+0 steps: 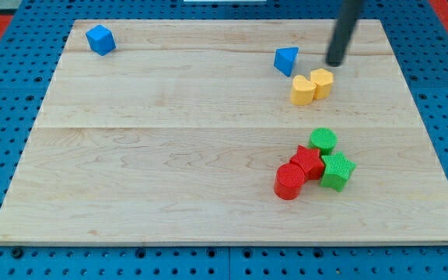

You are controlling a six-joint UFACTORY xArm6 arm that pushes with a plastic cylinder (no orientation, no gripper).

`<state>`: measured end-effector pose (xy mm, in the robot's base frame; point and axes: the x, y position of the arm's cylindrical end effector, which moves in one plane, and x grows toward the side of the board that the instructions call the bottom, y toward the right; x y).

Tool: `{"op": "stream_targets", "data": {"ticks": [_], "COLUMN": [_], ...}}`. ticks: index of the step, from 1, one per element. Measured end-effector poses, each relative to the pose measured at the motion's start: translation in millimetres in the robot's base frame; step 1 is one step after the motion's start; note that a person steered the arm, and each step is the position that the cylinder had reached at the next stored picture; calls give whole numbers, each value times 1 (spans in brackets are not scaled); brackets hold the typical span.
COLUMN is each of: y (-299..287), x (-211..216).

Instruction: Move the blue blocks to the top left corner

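A blue cube-like block (99,39) sits near the board's top left corner. A blue triangular block (287,60) lies at the upper right of the wooden board (169,155). My tip (335,63) is on the board just to the right of the blue triangular block, with a small gap between them, and just above the yellow blocks.
Two yellow blocks (312,85) touch each other just below the blue triangular block. Lower right, a cluster: a green cylinder (323,141), a green star-like block (337,170), a red star-like block (308,162) and a red cylinder (289,181).
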<state>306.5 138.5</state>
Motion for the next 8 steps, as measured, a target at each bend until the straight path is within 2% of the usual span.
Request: {"op": "stream_targets", "data": {"ticks": [2,3,4,5,7,8], "y": [-184,-179,-125,-125,-275,-265], "x": [0,2,4,-20,-35,-31]}}
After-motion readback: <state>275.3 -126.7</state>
